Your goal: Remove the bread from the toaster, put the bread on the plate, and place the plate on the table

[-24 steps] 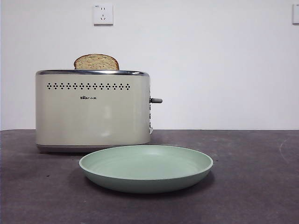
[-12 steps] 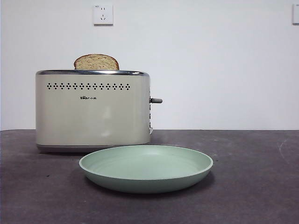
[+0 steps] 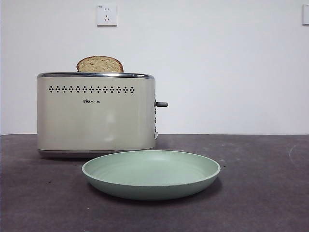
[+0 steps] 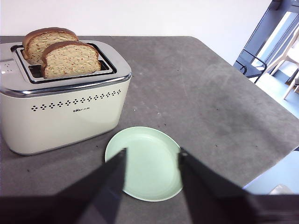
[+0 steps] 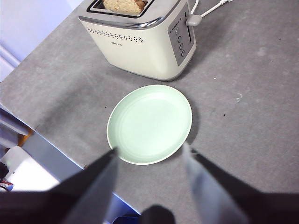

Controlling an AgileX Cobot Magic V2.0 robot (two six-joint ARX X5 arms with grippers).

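- Waiting above the scene, both arms hang clear of the work: the left gripper (image 4: 152,161) has its two black jaws spread wide with nothing between them, and the right gripper (image 5: 152,156) shows the same wide, empty stance.
- No step of the task is under way yet, by my judgement; the first step, taking bread out of the toaster, has not begun.
- The boxy cream two-slot toaster with the chrome top rim (image 3: 96,116) stands on the matte dark grey-brown table (image 3: 260,193).
- The flat speckled tan slice of bread with a darker brown crust (image 4: 70,58) stands upright in the slot nearer the vent-hole face; a second similar slice (image 4: 46,39) stands in the slot behind it.
- The round, shallow pale mint-green plate (image 3: 150,175) lies flat on the table just in front of the toaster, apart from it, and carries nothing.
- The next move probably calls for one gripper to come down over a slot, jaws set either side of the flat faces of a slice, close on the exposed rounded top and lift straight up so the crust clears the chrome rim.
- The front view shows only one rounded bread top (image 3: 99,64); which slice it is cannot be told there.
- The lower part of each slice is hidden inside the slots, so how deep they sit is unknown.
- The right wrist view cuts the bread (image 5: 125,5) off at the picture edge, but shows the grey side lever (image 5: 193,20) and a white cord (image 5: 212,8).
- Neither arm appears in the front view.
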